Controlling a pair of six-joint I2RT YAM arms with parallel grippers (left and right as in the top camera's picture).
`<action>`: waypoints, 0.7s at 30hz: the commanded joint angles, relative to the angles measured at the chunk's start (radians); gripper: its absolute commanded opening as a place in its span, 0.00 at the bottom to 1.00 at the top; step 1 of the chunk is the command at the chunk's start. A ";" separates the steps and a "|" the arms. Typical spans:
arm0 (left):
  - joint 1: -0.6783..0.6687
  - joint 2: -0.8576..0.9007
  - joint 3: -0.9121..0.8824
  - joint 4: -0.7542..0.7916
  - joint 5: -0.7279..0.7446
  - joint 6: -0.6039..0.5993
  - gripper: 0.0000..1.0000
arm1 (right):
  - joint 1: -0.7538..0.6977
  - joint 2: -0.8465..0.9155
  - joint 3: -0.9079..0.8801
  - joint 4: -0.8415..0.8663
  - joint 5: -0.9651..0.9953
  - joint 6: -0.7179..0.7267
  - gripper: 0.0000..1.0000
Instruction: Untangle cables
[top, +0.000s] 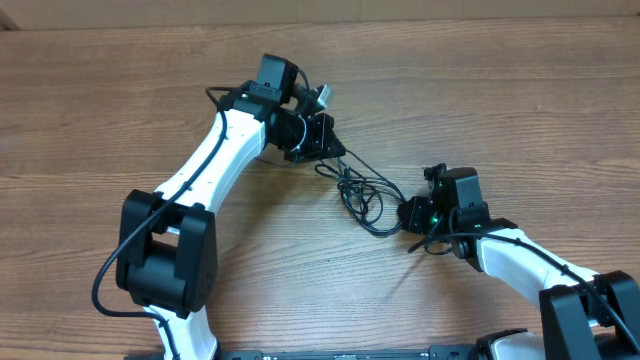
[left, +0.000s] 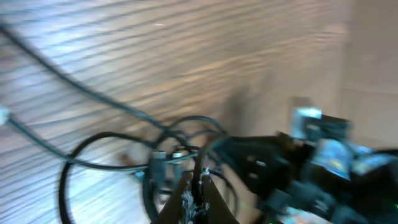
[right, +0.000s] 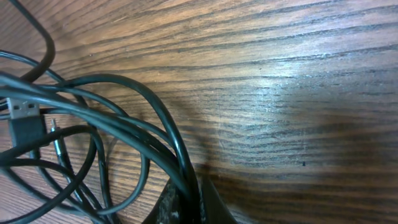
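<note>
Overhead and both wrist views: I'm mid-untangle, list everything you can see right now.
cables: several in one tangle, exact number unclear; black; between the two grippers
USB plug: one; silver tip, black housing; within the tangle, seen in the right wrist view
table: one; brown wood grain; under everything
left arm: one; white and black; reaching to the tangle's upper end
right arm: one; white and black; reaching to the tangle's lower end
left gripper: one; black; shut on the cables
right gripper: one; black; shut on the cables
</note>
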 joint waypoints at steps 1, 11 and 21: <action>-0.015 -0.033 0.029 -0.008 -0.216 0.026 0.04 | -0.007 0.003 -0.002 -0.012 0.036 0.000 0.04; -0.086 -0.044 0.030 -0.037 -0.220 0.056 0.04 | -0.007 0.003 -0.002 -0.027 0.035 -0.009 0.27; -0.138 -0.213 0.030 -0.026 -0.423 0.183 0.04 | -0.007 0.003 -0.002 -0.025 0.037 -0.034 0.42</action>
